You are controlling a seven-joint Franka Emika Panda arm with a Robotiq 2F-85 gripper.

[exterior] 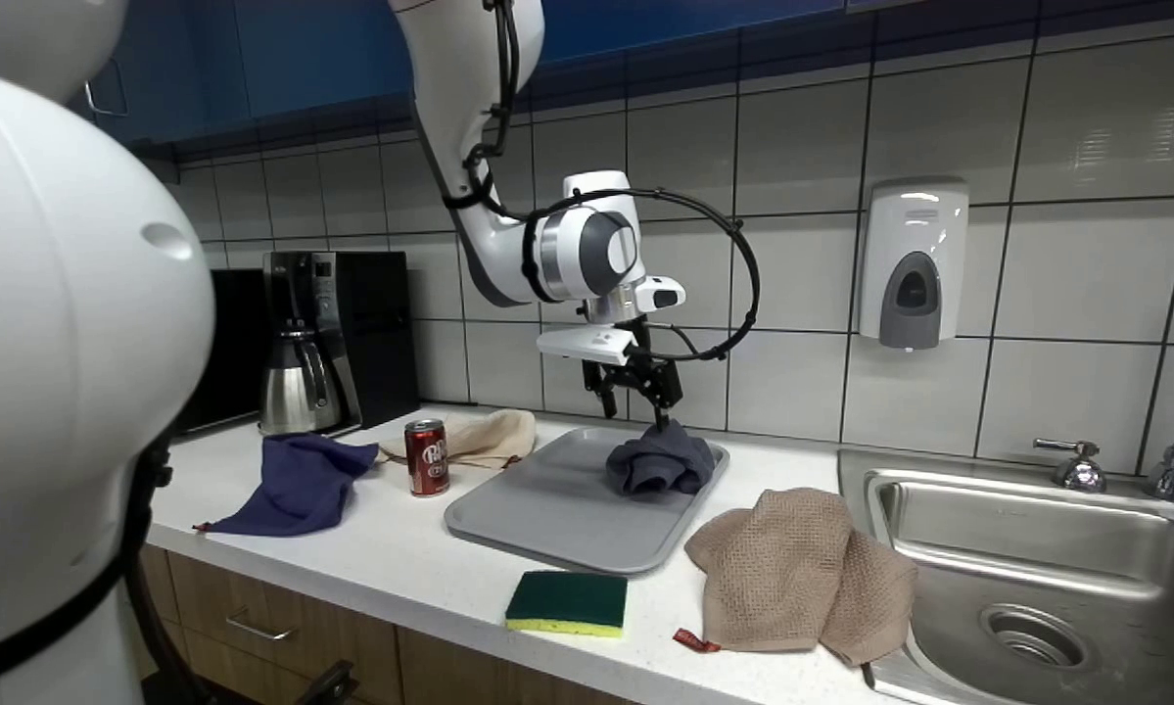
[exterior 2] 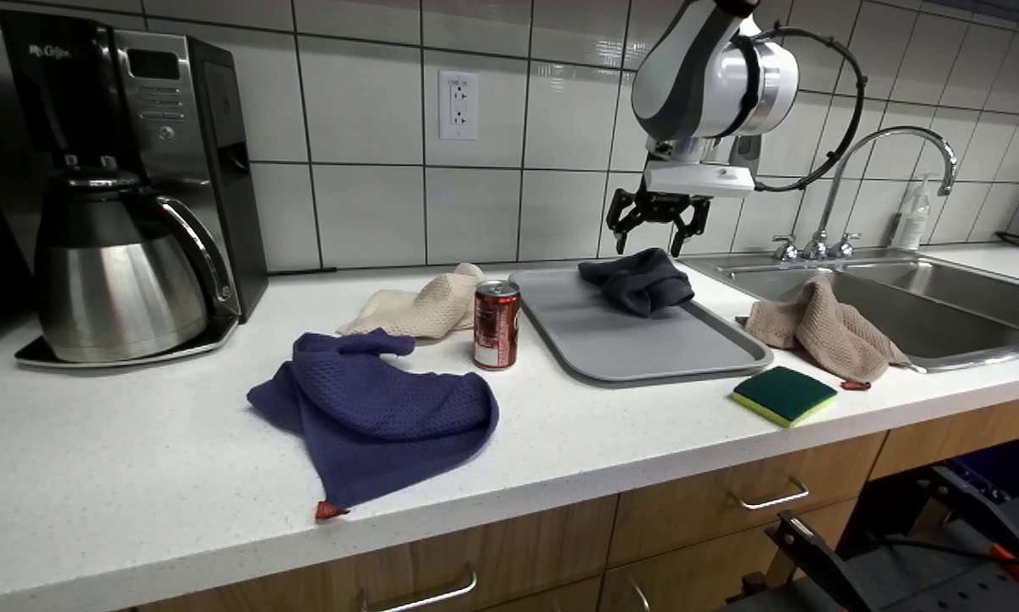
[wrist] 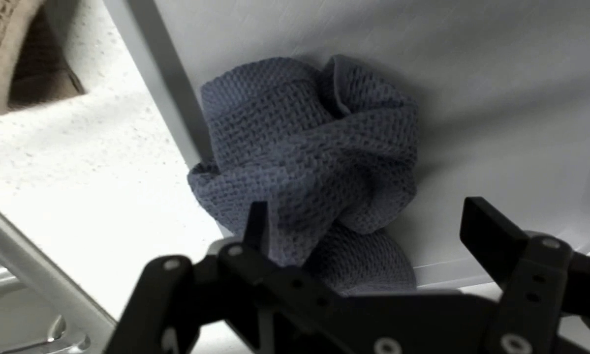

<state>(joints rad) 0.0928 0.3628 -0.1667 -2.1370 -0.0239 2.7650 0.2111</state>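
My gripper (exterior: 635, 418) points down, open, over the far end of a grey tray (exterior: 547, 519). Just below it lies a crumpled dark grey-blue cloth (exterior: 660, 460), also in an exterior view (exterior 2: 641, 285). In the wrist view the waffle-weave cloth (wrist: 304, 157) bunches against the tray's edge, one corner lapping over the rim. The left finger (wrist: 258, 223) overlaps the cloth in that view, while the right finger (wrist: 491, 241) stands over bare tray. Nothing is gripped between them. Whether a fingertip touches the cloth I cannot tell.
A red soda can (exterior 2: 496, 327), a navy cloth (exterior 2: 382, 416) and a cream cloth (exterior 2: 424, 306) lie on one side of the tray. A green-yellow sponge (exterior: 567, 602) is near the counter's front edge. A brown cloth (exterior: 802, 578) lies beside the sink (exterior: 939, 578). The tiled wall (exterior: 792, 264) stands behind.
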